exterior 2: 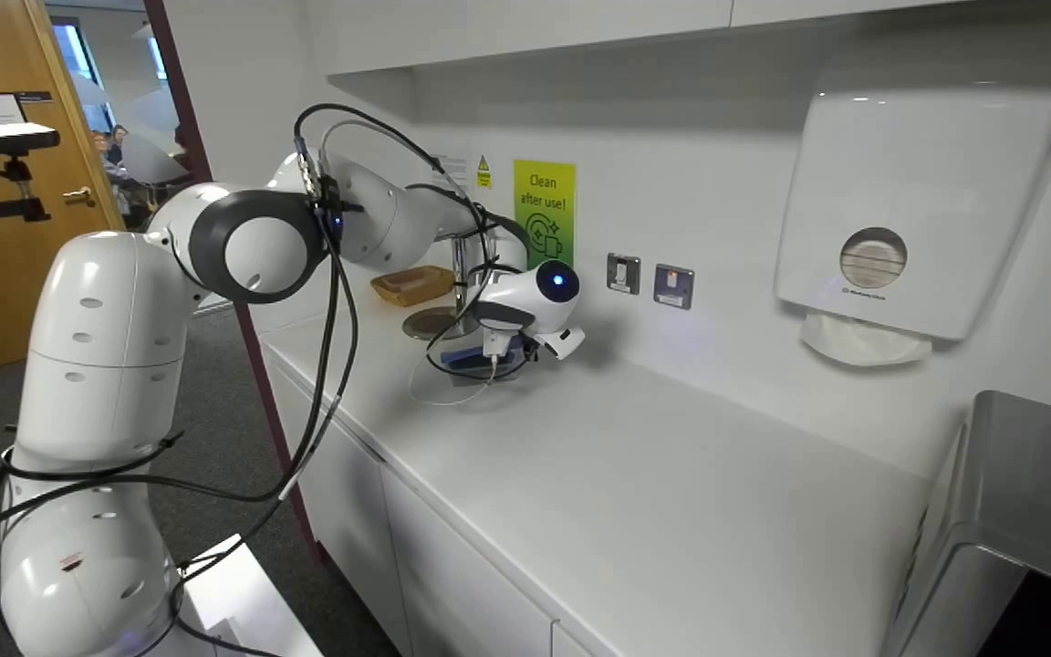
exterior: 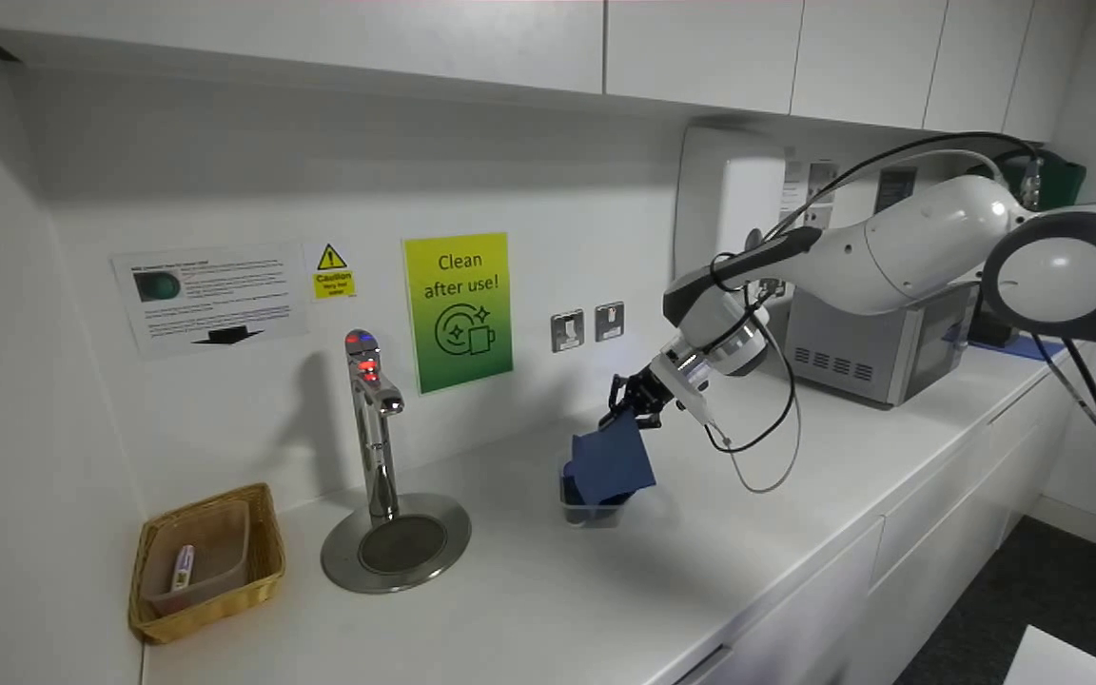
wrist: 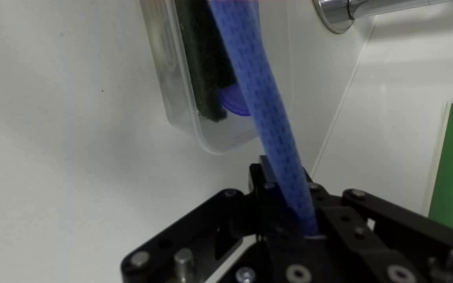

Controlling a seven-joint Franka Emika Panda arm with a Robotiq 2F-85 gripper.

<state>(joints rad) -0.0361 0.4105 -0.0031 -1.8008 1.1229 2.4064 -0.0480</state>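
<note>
A blue cloth hangs from my gripper as a flat, tilted sheet in an exterior view. Seen edge-on in the wrist view, the cloth runs as a long strip down between the fingers, and the gripper is shut on it. Under the cloth stands a clear plastic container on the white counter. Inside the container lie a dark green fuzzy pad and a round purple-blue piece, partly covered by the cloth. Whether the cloth's lower edge touches the container, I cannot tell.
A chrome tap rises from a round metal drip tray. Farther along sits a wicker basket with a plastic tub inside. Behind the arm are a microwave and a wall-mounted towel dispenser. Cables droop from the arm.
</note>
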